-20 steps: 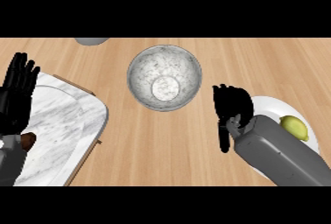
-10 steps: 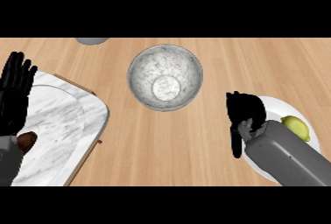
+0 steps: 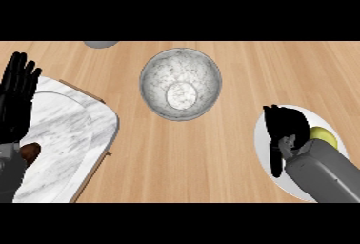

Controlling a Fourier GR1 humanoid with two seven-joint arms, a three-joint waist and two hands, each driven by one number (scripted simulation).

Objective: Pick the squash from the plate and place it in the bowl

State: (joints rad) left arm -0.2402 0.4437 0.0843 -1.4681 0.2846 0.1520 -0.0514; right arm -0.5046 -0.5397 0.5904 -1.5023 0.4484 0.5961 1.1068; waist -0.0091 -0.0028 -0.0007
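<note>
Our right robot hand (image 3: 287, 127) hung over the white plate (image 3: 264, 143) at about four o'clock on the bench (image 3: 211, 162), fingers curled downward but grasping nothing that we could see. The squash (image 3: 325, 137), yellow-green, lay on the plate just beside that hand at its three o'clock side, partly hidden by our grey forearm. The speckled bowl (image 3: 181, 84) stood well apart, toward eleven o'clock from the plate. Our left robot hand (image 3: 17, 93) rested with straight fingers at the nine o'clock edge, above a marble tray (image 3: 70, 128).

We judged the chief risk to be a closure beside the squash rather than around it: the rounded thing could roll toward the plate's far rim. The forearm also hid much of it, so we could misjudge alignment.
</note>
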